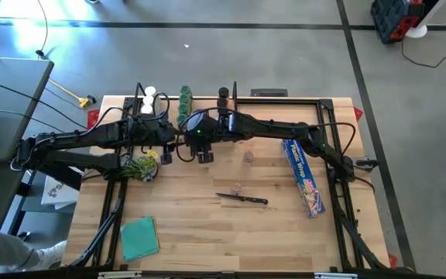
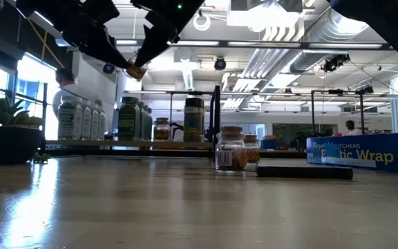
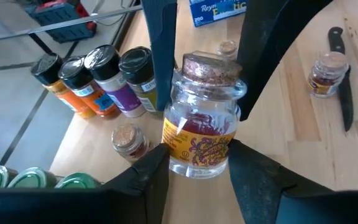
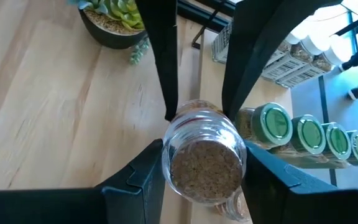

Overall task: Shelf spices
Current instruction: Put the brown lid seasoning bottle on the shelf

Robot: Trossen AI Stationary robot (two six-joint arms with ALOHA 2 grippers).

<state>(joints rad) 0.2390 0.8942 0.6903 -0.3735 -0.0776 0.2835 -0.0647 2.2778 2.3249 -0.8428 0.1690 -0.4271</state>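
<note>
A clear spice jar (image 3: pixel 201 134) with a cork stopper and a yellow label hangs in the air in front of the shelf (image 2: pixel 130 143). Only my right gripper is shut on it. My left gripper (image 3: pixel 197 160) is at its base and my right gripper (image 4: pixel 204 167) at its top end. In the high view the arms hide the jar. White-capped (image 1: pixel 149 98), green-capped (image 1: pixel 184 101) and black-capped (image 3: pixel 92 78) spices stand on the shelf, with a small corked jar (image 3: pixel 129 140) beside them. Two more corked jars (image 1: pixel 248 156) (image 1: pixel 237 188) stand on the table. My left gripper has the jar's lower body just above its base (image 3: pixel 178 163) between its two fingers, not yet closed on it, coming slanting down from the table's left. The jar is lifted clear, its cork upward. My right gripper pinches the same jar at its shoulder below the cork (image 4: pixel 178 138). Its fingers (image 3: pixel 161 68) come from the cork end, slanting down from the table's right, and lie along the jar.
A potted succulent (image 1: pixel 139 167) stands near the table's left edge, just under the arms. A dark-handled knife (image 1: pixel 243 199) lies mid-table, a long blue wrap box (image 1: pixel 304 177) at the right, a teal cloth (image 1: pixel 139 236) near the front left.
</note>
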